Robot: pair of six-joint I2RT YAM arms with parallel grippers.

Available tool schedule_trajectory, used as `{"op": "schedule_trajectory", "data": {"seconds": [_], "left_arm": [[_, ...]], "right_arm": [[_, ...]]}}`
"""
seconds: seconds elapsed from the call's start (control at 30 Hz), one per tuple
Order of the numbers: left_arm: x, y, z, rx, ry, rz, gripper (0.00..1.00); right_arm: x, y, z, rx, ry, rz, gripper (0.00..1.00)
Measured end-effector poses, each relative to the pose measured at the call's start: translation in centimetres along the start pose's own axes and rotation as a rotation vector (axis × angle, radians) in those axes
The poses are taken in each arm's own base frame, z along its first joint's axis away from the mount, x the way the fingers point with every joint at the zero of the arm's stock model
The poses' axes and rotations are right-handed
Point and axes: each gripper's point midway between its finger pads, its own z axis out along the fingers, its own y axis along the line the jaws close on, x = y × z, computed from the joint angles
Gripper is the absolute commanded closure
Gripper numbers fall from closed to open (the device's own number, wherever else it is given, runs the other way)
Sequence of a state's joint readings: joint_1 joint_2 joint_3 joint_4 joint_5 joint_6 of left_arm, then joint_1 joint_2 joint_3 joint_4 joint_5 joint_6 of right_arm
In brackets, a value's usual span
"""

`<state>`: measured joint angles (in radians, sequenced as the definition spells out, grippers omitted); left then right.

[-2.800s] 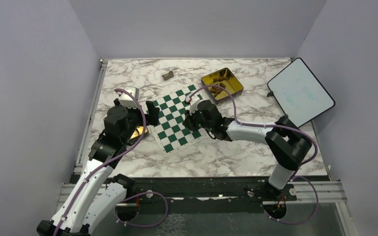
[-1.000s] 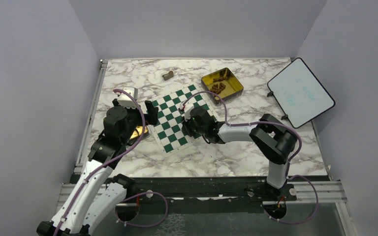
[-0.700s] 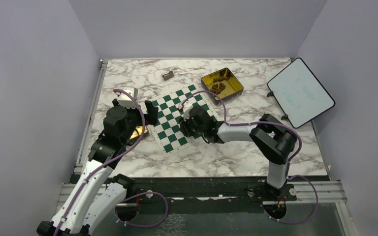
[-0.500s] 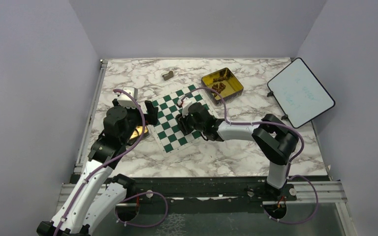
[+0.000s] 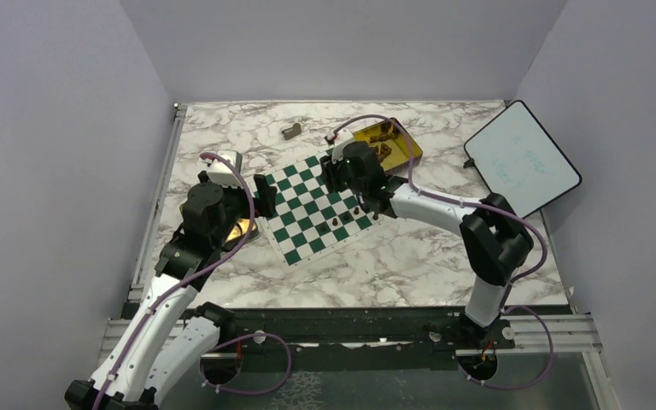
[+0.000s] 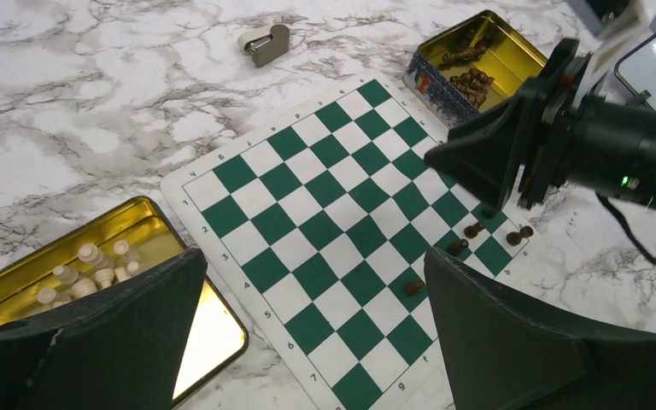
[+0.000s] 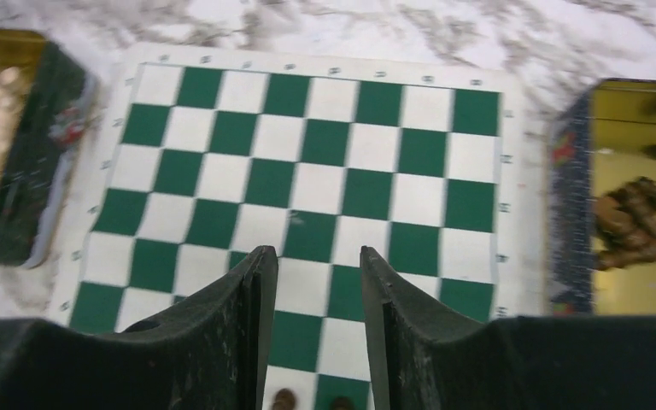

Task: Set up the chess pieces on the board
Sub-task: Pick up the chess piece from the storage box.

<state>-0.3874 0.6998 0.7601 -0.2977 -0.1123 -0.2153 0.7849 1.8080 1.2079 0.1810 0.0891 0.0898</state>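
**Right arm pulls off the board and turns toward the tin**

Since a second ago the right gripper (image 5: 335, 173) has left the near-right squares of the board (image 5: 299, 218) and swung to its far right corner. Its jaws are spread part way with nothing between them, and the wrist view shows board squares in the gap, with the tops of two dark pieces at the bottom edge.

Nearest the arm bases, the left gripper (image 6: 314, 256) hovers over the left side of the tabletop (image 5: 376, 273). Its jaws are at their widest and empty. Below it sits a gold tin of pale pieces (image 6: 137, 224), just beside the board's left edge.

The board lies askew in the middle of the tabletop. A handful of dark chess pieces (image 6: 458, 247) stand along its right edge toward the near corner, and every other square is bare. Just past the far right corner, a second gold tin (image 5: 406, 147) holds the rest of the dark pieces in a loose heap. A grey-tan block (image 5: 291, 131) lies well apart, near the far edge.

By my reading, one piece has just been set down and the fetch of the next is under way, with the task barely begun. The next move calls for carrying the parted jaws over the tin and lowering them onto a single figure. Because the pieces are tiny and tangled on their sides, the jaws need to straddle one cleanly without catching its neighbours or the tin wall
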Motion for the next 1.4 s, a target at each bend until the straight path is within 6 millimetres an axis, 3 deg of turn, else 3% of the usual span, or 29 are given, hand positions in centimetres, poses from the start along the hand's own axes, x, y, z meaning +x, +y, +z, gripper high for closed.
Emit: {"op": "schedule_trajectory", "data": {"seconds": [0.27, 0.4, 0.53, 0.83, 1.4], "left_arm": [[0.7, -0.6, 0.4, 0.033, 0.032, 0.002, 0.01], [0.8, -0.7, 0.3, 0.042, 0.034, 0.002, 0.01], [0.7, -0.8, 0.3, 0.046, 0.034, 0.002, 0.01], [0.7, -0.8, 0.3, 0.046, 0.032, 0.002, 0.01], [0.7, -0.8, 0.3, 0.046, 0.032, 0.002, 0.01]], "right_arm": [[-0.9, -13.0, -0.8, 0.230, 0.011, 0.079, 0.56], [-1.3, -19.5, -1.4, 0.329, 0.019, 0.127, 0.60], [-0.7, -24.0, -1.3, 0.391, 0.051, 0.144, 0.64], [1.4, -26.7, 1.4, 0.404, 0.152, 0.096, 0.69], [3.6, -27.9, 3.8, 0.382, 0.247, 0.015, 0.69]]}}
